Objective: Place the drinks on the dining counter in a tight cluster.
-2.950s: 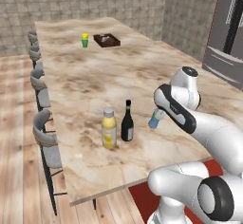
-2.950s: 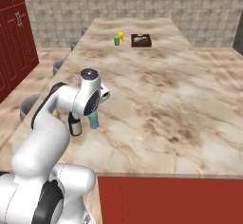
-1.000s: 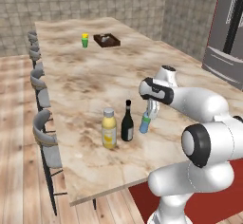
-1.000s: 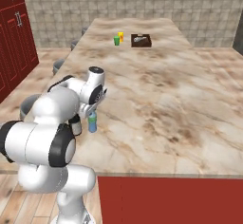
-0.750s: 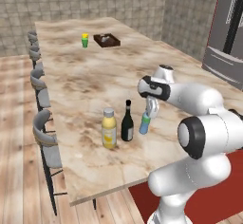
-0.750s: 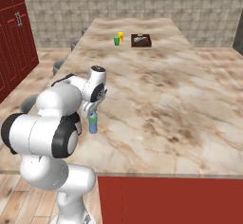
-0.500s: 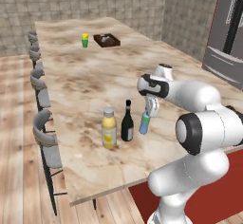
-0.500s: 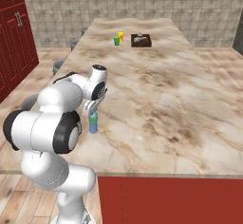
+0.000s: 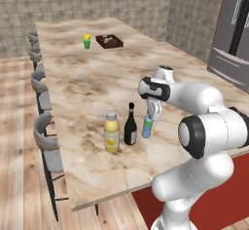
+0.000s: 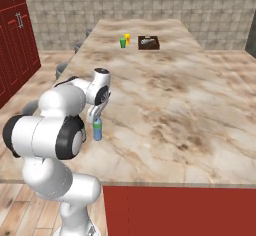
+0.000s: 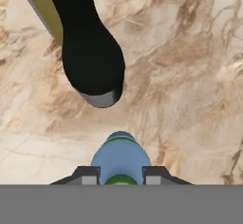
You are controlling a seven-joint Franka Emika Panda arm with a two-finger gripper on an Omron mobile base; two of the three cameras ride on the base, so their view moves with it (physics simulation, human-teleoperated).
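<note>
My gripper (image 11: 121,174) is clamped on the water bottle's (image 9: 147,126) cap, next to the other two drinks.

Left base view: at centre frame the juice bottle (image 9: 112,132), wine bottle (image 9: 130,125) and water bottle stand upright in a close row on the dining counter (image 9: 87,85), with stools (image 9: 46,141) down the left edge; a cup (image 9: 87,41) and tray (image 9: 109,40) sit upper left. Right base view: the water bottle (image 10: 97,129) stands left of centre under my hand. Hand view: my fingertips (image 11: 86,174) flank the green cap at bottom centre; the wine bottle (image 11: 88,47) fills the upper left, with the juice bottle (image 11: 42,4) behind it.
</note>
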